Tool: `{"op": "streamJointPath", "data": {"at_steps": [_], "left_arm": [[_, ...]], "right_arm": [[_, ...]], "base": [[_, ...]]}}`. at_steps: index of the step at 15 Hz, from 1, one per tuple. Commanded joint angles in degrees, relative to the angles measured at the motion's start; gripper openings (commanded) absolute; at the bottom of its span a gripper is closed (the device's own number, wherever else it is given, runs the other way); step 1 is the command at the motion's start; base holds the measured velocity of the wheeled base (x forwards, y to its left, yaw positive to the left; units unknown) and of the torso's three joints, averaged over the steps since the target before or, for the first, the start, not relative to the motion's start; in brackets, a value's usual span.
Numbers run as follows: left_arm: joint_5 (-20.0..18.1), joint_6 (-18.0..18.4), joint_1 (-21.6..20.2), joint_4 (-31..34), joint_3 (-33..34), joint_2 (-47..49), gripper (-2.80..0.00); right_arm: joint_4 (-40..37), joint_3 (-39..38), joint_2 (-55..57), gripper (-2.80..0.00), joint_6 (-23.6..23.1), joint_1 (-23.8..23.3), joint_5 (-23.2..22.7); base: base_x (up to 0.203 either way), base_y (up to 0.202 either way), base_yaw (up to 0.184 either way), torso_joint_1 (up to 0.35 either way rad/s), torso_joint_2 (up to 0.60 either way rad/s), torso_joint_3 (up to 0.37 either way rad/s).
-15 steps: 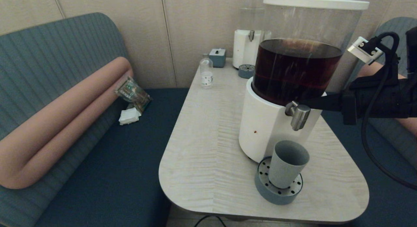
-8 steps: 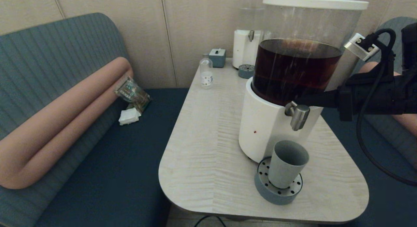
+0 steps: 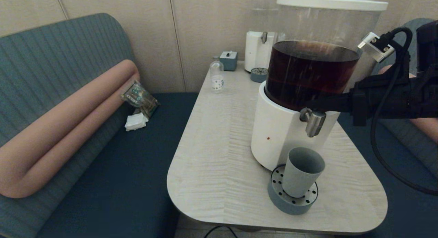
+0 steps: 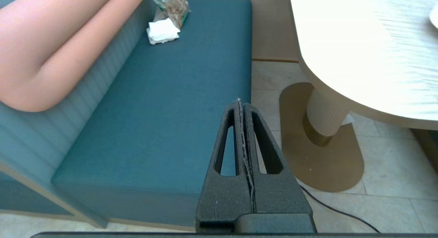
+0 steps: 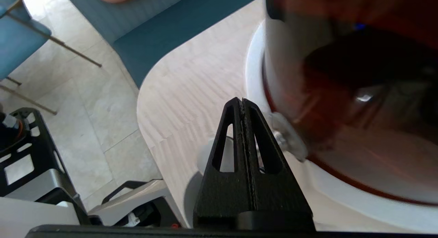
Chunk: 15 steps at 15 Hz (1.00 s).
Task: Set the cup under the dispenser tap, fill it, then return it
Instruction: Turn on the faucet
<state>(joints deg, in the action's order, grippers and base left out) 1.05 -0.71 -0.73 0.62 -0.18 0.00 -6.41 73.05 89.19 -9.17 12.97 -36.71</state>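
The grey-blue cup (image 3: 303, 171) stands upright on the round drip tray (image 3: 278, 197), directly below the steel dispenser tap (image 3: 314, 121) of the big dispenser holding dark liquid (image 3: 308, 74). My right gripper (image 3: 309, 106) is shut with nothing in it. It reaches in from the right, and its tips sit at the top of the tap. In the right wrist view the shut right gripper (image 5: 241, 100) lies beside the blurred tap (image 5: 289, 139). I see no stream below the tap. My left gripper (image 4: 241, 103) is shut and parked low over the bench edge, outside the head view.
At the table's back stand a smaller clear dispenser (image 3: 261, 43), its drip tray (image 3: 258, 74), a small bottle (image 3: 216, 75) and a blue-grey box (image 3: 228, 60). A snack packet (image 3: 139, 97) and napkins (image 3: 136, 121) lie on the bench to the left.
My right arm has moved left and slightly up, bringing its shut fingers onto the top of the tap. The cup and tray have not moved.
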Motion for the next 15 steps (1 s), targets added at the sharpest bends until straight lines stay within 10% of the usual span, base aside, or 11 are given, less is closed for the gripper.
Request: {"op": "streamJointPath", "data": {"at_steps": [1,15], "left_arm": [[0.01,-0.01,-0.06,-0.01,0.0,0.09,-2.8],[0.01,-0.05,-0.06,-0.01,-0.04,0.09,-2.8]], "right_arm": [[-0.09,-0.01,0.14,-2.8,-0.06,-0.05,-0.12],[-0.09,-1.33,-3.76,-2.8,0.47,-0.58,0.13]], "base": [[0.0,0.0,0.0,0.0,0.0,0.0],[0.0,0.0,0.0,0.0,0.0,0.0]]}}
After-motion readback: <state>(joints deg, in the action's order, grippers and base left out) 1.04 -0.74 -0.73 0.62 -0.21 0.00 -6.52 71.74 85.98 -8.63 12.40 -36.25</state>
